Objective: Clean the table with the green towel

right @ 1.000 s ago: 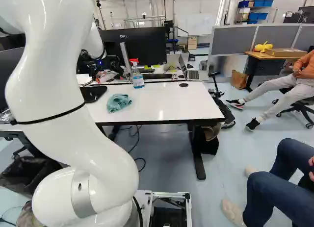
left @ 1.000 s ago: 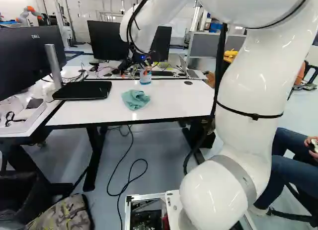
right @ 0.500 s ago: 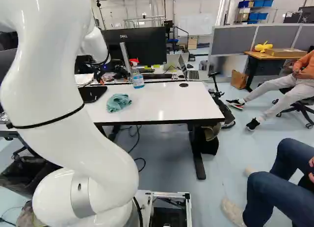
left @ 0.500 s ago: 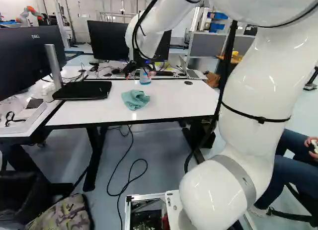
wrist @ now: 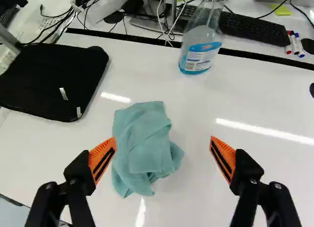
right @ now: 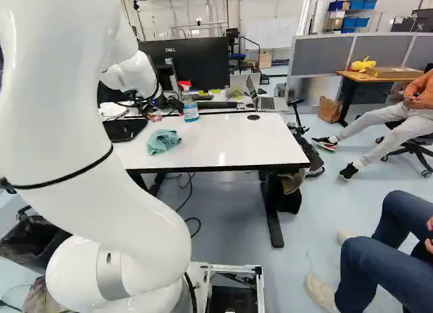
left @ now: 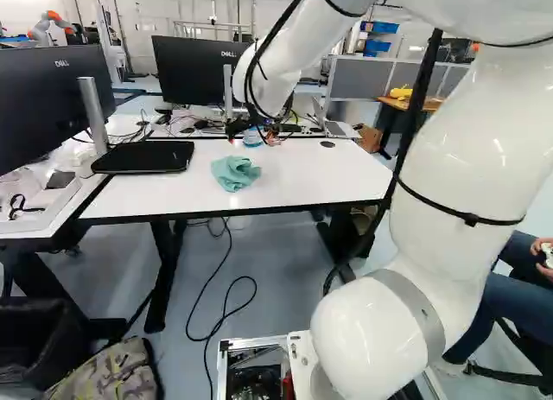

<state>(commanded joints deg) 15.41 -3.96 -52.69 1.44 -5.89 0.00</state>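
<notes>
Above the white table [left: 320,174], my gripper [left: 250,137] hangs in the left base view, short of the spray bottle. The green towel [left: 235,173] lies crumpled on the tabletop; the right base view shows the same towel [right: 163,142] near the table's left part. In the wrist view my gripper [wrist: 163,140] stands wide open, holding nothing. The towel [wrist: 147,151] is below and ahead of it, closer to one orange-padded finger than to the other. A gap between fingers and cloth remains.
A clear spray bottle [wrist: 199,53] with blue liquid stands at the table's far edge. A black case [wrist: 51,82] lies beyond the towel's other side. Behind are a keyboard [wrist: 255,30], cables and a monitor [right: 196,61]. A person sits right of the arm.
The arm has swung, its wrist shifting right and lower in the left base view, and the gripper has come down nearer the table. Base and towel have not moved.
</notes>
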